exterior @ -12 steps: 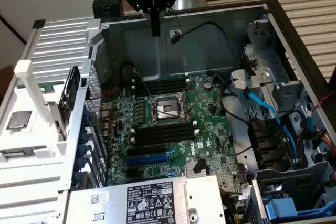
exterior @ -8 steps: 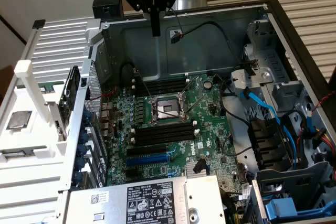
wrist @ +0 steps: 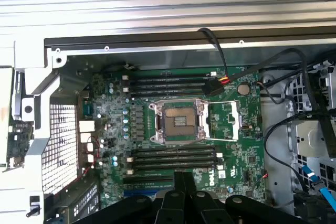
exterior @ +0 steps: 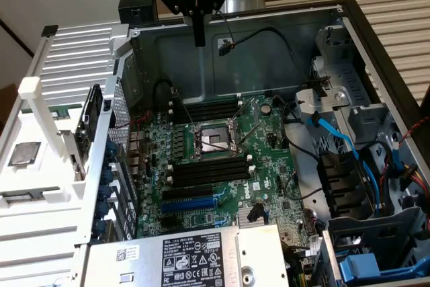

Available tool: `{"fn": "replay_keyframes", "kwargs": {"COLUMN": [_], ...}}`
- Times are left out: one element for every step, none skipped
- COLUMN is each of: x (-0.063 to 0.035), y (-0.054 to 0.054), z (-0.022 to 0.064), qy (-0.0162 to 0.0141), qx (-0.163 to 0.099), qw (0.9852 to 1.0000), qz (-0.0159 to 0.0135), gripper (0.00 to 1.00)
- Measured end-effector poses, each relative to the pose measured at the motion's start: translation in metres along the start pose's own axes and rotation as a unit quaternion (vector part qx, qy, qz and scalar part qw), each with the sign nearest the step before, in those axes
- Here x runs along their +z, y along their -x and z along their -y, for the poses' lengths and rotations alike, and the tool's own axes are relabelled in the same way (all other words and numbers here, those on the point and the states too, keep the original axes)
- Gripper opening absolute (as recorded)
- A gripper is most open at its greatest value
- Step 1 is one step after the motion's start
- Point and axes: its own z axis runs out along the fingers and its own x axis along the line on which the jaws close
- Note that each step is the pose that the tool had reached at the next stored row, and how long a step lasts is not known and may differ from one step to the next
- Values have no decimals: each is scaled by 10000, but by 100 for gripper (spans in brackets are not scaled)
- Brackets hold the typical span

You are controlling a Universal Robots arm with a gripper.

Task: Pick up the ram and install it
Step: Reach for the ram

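My gripper [exterior: 199, 39] hangs high over the far wall of the open computer case, its dark fingers [wrist: 182, 182] pressed together and shut, with nothing visible between them. Below lies the green motherboard [exterior: 269, 166] with its open processor socket [exterior: 211, 140]. Black memory slots run on both sides of the socket, a far bank [exterior: 205, 111] and a near bank [exterior: 208, 171]; all of them look bare [wrist: 173, 157]. A dark flat stick that may be the ram [exterior: 91, 122] stands on edge in a white holder outside the case, on the exterior view's left, well away from the gripper.
A blue expansion slot [exterior: 191, 203] lies in front of the near slots. Black and blue cables [exterior: 336, 140] crowd the drive bays on the exterior view's right. A black lead with a plug [wrist: 215, 85] hangs over the far slots. The power supply [exterior: 188, 253] closes off the front.
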Motion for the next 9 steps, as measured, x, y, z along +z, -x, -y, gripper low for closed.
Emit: {"fn": "replay_keyframes", "kwargs": {"x": [0, 0, -1, -3, -5, -7, -9, -10, -9], "y": [0, 0, -12, -75, -165, -285, -375, -466, -554], "z": [0, 0, 1, 11, 25, 43, 56, 68, 83], "qy": [0, 0, -1, 0, 2, 3, 2, 3, 3], "qx": [0, 0, 0, 0, 0, -1, -1, -1, -1], "qw": [10000, 10000, 10000, 10000, 10000, 10000, 10000, 10000, 10000], "qz": [0, 0, 0, 2, 10, 15, 19, 21, 21], "gripper": [10, 10, 10, 10, 10, 10, 10, 10, 10]}}
